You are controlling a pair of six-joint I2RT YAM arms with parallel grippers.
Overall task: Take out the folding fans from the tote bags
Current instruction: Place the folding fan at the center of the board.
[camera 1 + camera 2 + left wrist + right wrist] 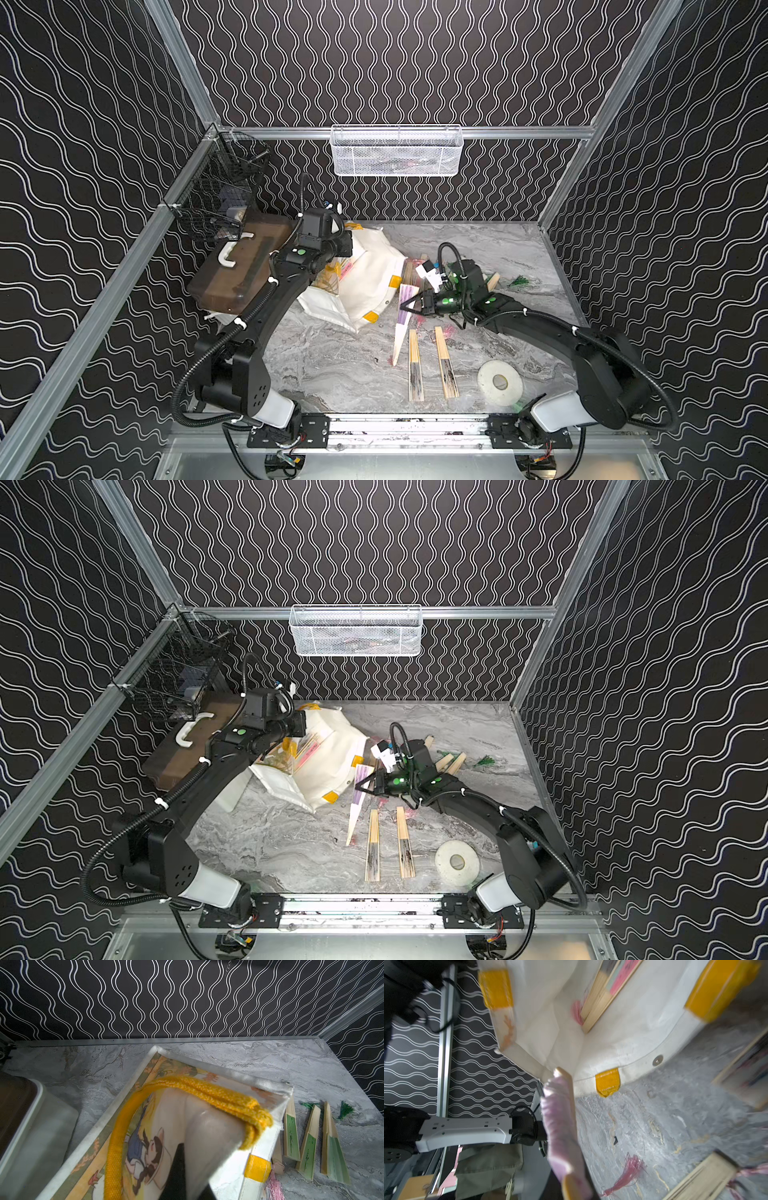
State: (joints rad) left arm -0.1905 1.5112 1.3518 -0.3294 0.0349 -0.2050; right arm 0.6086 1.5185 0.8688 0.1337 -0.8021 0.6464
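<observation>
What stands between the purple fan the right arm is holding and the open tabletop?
Nothing visible does. The right gripper is shut on the purple fan, which slants outside the tote bag. Bare table lies beside it; the nearest black-and-white fan lies alongside, not across its path.

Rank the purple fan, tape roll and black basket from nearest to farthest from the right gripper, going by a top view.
1. Purple fan: held in the right gripper.
2. Tape roll: front right of the table.
3. Black basket: back left corner, on the frame.

White tote (374, 266) tipped on side, pink fan (600, 999) inside; purple fan (400, 336) outside mouth.
</observation>
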